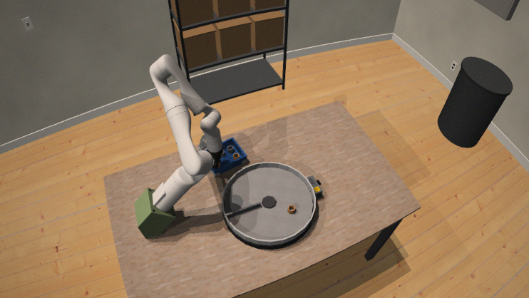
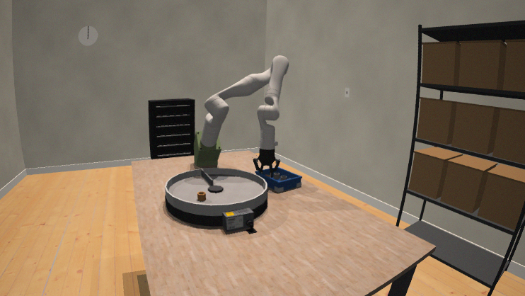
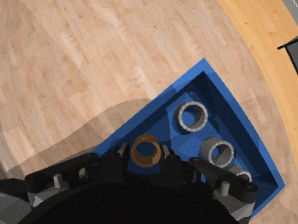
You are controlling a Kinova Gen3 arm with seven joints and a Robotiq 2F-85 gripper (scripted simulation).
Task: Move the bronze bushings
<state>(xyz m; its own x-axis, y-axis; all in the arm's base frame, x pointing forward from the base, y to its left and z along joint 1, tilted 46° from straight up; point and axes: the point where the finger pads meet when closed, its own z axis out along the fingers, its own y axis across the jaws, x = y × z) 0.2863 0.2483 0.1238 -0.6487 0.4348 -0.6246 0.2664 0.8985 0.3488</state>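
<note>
One control box, print illegible.

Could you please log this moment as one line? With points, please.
claw [image 1: 217, 166] [image 2: 266, 173] [image 3: 144, 152]: open, astride bronze bushing [image 3: 146, 161] in crate [image 1: 231, 167] [image 2: 288, 183] [image 3: 230, 104] | disc [image 1: 259, 181] [image 2: 235, 191]: one bronze bushing [image 1: 291, 212] [image 2: 201, 197], upright, off hub [image 1: 269, 201] [image 2: 215, 188] | task: unfinished

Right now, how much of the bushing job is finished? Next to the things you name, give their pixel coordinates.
One bronze bushing [image 1: 291, 212] [image 2: 202, 197] stands upright on the disc. Nothing's held yet: the open gripper [image 1: 217, 166] [image 2: 266, 173] [image 3: 144, 152] surrounds another bronze one [image 3: 146, 163] in the crate [image 1: 241, 150] [image 2: 290, 183] [image 3: 240, 112]. That one's left; I can't tell whether more are.
</note>
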